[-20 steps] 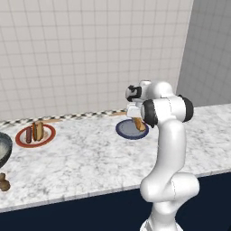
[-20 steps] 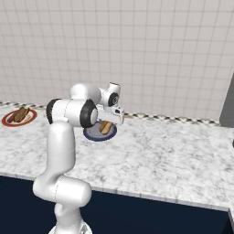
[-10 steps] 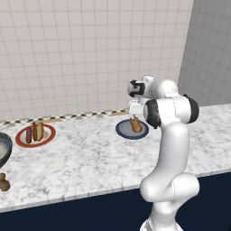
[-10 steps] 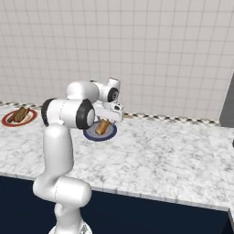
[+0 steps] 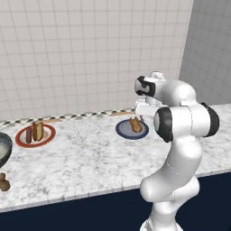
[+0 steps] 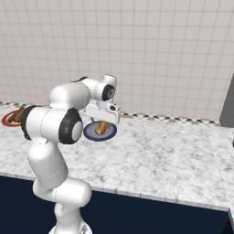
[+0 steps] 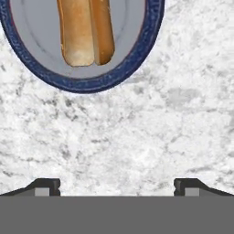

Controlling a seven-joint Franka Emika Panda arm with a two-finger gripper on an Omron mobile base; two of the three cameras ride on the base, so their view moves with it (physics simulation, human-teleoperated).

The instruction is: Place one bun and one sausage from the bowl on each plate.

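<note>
The fingers (image 7: 116, 185) stand spread wide with nothing between them, their two dark tips far apart over bare marble. Just beyond them in the hand view lies the dark blue plate (image 7: 132, 64), and on its grey centre rests one bun (image 7: 86, 32), golden-brown and split lengthwise. Whether a sausage lies in that split cannot be told.

From the left base view, the hand hangs above the near edge of that same blue plate (image 5: 122, 131), where the bun (image 5: 135, 124) shows as a small tan oblong. The right base view has the plate (image 6: 91, 135) partly behind the hand, with the bun (image 6: 101, 128) on it.

Farther along the table (image 5: 90, 158), well apart from the blue plate, sits the second plate, white with a red-orange rim (image 5: 20, 140). It carries one sausage (image 5: 29, 134) and one bun (image 5: 39, 130), lying side by side. So two plates and two buns are counted, and one sausage seen for certain.

At the left edge of the left base view, part of the bowl (image 5: 3, 151) shows, and near it at the table's front stands a small brown shaker (image 5: 4, 183).
</note>
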